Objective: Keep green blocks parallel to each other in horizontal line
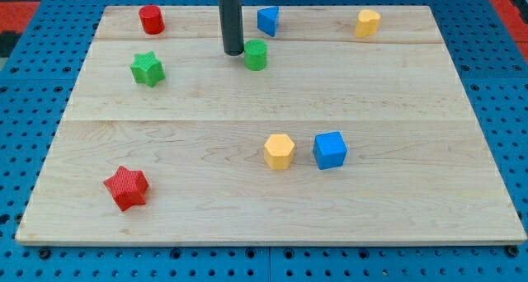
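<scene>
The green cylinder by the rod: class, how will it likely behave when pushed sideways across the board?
The green cylinder stands upright on a flat end, so it will probably slide rather than roll. It looks short and squat, so tipping seems unlikely. My tip sits just to its left in the view; its round side may let it veer off an off-centre push.
</scene>
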`<state>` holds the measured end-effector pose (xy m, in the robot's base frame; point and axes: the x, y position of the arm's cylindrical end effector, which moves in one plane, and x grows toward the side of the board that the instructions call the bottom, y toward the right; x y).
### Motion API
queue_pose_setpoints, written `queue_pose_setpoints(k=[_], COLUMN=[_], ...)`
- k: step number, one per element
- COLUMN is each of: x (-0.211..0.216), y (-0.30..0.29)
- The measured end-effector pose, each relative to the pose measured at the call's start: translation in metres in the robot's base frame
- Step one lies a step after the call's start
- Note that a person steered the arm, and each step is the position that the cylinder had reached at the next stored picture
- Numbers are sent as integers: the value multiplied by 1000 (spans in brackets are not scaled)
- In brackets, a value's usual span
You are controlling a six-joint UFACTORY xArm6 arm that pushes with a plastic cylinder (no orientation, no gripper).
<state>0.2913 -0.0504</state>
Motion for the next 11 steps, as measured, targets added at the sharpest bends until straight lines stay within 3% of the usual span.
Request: queue_pose_setpoints(k=[1,3,4,5,6,7,8,9,10,11], x=[1,77,56,84,108,109,58,7,16,51], y=[30,136,88,77,94,166,125,18,-83,-128])
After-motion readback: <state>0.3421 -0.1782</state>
